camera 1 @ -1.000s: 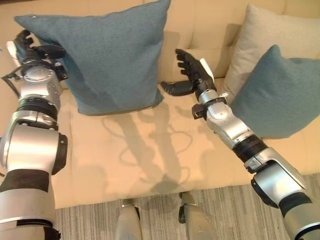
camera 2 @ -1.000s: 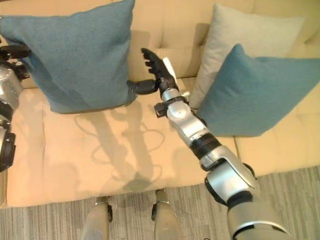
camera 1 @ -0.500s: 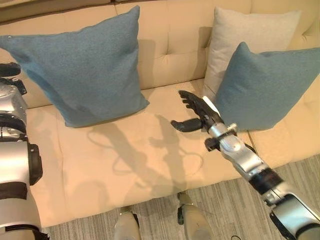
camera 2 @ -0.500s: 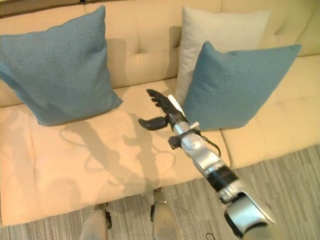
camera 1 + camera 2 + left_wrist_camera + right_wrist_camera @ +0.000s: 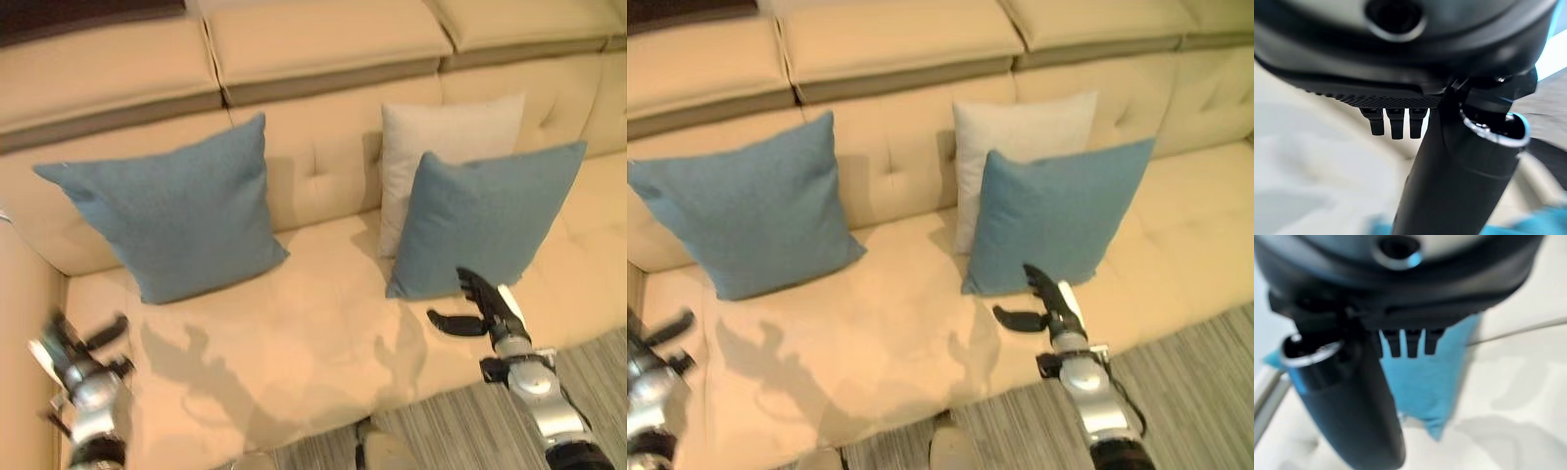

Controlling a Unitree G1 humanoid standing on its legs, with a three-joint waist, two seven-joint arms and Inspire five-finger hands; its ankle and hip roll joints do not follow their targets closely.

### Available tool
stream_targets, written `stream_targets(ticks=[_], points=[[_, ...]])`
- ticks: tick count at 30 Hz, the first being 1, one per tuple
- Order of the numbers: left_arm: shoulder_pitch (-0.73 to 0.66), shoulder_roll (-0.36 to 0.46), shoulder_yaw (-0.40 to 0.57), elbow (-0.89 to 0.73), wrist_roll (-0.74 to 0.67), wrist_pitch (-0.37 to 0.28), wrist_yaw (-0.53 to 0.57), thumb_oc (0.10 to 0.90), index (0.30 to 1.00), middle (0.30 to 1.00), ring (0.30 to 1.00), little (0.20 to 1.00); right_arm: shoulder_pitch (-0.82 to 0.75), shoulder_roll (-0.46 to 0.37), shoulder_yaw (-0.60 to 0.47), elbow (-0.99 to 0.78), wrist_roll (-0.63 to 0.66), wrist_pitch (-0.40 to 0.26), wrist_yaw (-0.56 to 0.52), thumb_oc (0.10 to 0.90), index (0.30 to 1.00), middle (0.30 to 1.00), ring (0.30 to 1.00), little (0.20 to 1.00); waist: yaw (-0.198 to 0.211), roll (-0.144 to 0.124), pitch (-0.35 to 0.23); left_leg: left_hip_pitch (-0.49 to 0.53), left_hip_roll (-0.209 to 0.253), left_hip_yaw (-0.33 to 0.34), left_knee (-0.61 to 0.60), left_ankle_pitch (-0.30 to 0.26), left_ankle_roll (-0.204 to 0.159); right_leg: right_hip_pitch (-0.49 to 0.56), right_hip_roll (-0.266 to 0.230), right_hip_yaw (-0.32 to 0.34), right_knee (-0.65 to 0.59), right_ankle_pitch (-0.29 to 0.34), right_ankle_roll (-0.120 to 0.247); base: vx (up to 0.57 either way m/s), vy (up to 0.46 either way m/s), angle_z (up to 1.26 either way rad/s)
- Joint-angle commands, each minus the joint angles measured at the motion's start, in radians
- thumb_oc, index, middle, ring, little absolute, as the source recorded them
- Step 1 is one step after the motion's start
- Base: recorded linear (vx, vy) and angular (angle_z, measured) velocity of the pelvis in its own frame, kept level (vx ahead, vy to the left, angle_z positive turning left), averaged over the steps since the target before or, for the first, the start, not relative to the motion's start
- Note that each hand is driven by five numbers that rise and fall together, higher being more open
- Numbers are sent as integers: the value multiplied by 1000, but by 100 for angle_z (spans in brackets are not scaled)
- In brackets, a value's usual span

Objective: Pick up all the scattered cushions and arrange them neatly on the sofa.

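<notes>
Three cushions stand on the sofa (image 5: pixel 323 59): a blue cushion (image 5: pixel 171 220) leaning on the backrest toward the left end, a grey cushion (image 5: pixel 446 132) upright further right, and a second blue cushion (image 5: pixel 485 220) propped touching its front. Left hand (image 5: pixel 73 352) hangs near the seat's front left corner, fingers relaxed, empty. Right hand (image 5: pixel 480 308) hovers over the seat's front edge just below the second blue cushion, fingers straight, thumb out, empty. Arranging looks done or nearly so; next, check the floor (image 5: pixel 460 431) for strays. Nothing in the way.
</notes>
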Motion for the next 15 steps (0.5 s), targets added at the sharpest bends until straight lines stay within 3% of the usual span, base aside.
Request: stream_targets(ticks=[1,2,3,4,6,7,8,9,10,11,12,13,15], points=[[0,20,-80,77,-30,-91,-73,800,900,900,900,900,23,39,-46,9,25,-80,-42,800,900,900,900,900,18,-19,-100,-82,86,-25,88,139,-45,18,-7,-61,204,-275,7,-423,-267,21],[8,-24,-119,102,-14,-81,-97,800,900,900,900,900,31,64,-52,27,32,-76,-65,800,900,900,900,900,1,-43,-87,-96,73,50,156,73,-10,15,-14,-88,201,-266,-11,-338,-204,24],[8,-24,-119,102,-14,-81,-97,800,900,900,900,900,31,64,-52,26,31,-76,-65,800,900,900,900,900,1,-44,-87,-99,72,50,164,67,-9,15,-16,-88,202,-268,-10,-404,-252,48],[10,-59,-147,134,-5,-72,-112,800,900,900,900,900,38,85,-59,36,50,-75,-73,800,900,900,900,900,-15,-61,-81,-93,44,94,231,-6,14,11,-25,-100,201,-255,-18,-308,-162,45],[19,-102,-196,184,41,-46,-135,800,900,900,900,900,46,102,-64,45,55,-77,-81,800,900,900,900,900,-27,-75,-82,-95,-25,105,335,-112,36,-2,-37,-117,189,-227,-27,-318,-137,52],[19,-102,-196,184,41,-46,-135,800,900,900,900,900,46,102,-64,44,55,-77,-81,800,900,900,900,900,-28,-75,-85,-100,-26,105,334,-109,38,-6,-38,-118,186,-224,-27,-275,-33,38],[32,-148,-229,247,64,-24,-171,800,900,900,900,900,38,112,-67,65,60,-76,-87,800,900,900,900,900,-43,-70,-97,-38,-97,100,367,-186,46,-13,-32,-129,171,-198,-25,-193,-10,17],[32,-147,-229,248,64,-24,-171,800,900,900,900,900,38,113,-67,65,60,-76,-87,800,900,900,900,900,-45,-72,-100,-41,-99,99,364,-181,46,-16,-34,-130,168,-195,-25,-356,27,-14],[49,-181,-219,279,39,-14,-173,800,900,900,900,900,27,117,-58,66,46,-71,-97,800,900,900,900,900,-46,-60,-103,18,-159,29,382,-228,50,-38,-17,-118,175,-173,-19,-179,38,-28],[48,-180,-219,279,39,-14,-173,800,900,900,900,900,27,117,-58,66,46,-70,-97,800,900,900,900,900,-47,-63,-105,16,-163,28,377,-223,51,-41,-20,-119,174,-171,-19,-370,109,-21],[73,-220,-227,302,4,-14,-184,800,900,900,900,900,16,119,-44,64,28,-63,-110,800,900,900,900,900,-41,-48,-97,74,-222,-91,377,-269,66,-86,8,-81,203,-152,-15,-210,70,-14],[73,-220,-227,302,4,-14,-184,800,900,900,900,900,16,119,-44,64,28,-63,-110,800,900,900,900,900,-43,-52,-100,71,-227,-92,372,-263,67,-90,4,-81,202,-149,-15,-322,114,-49],[66,-234,-246,324,-6,-8,-194,800,900,900,900,900,2,127,-39,83,37,-63,-118,800,900,900,900,900,-49,-52,-101,99,-260,-151,319,-333,101,-144,10,-58,213,-126,-3,-332,125,-74]])
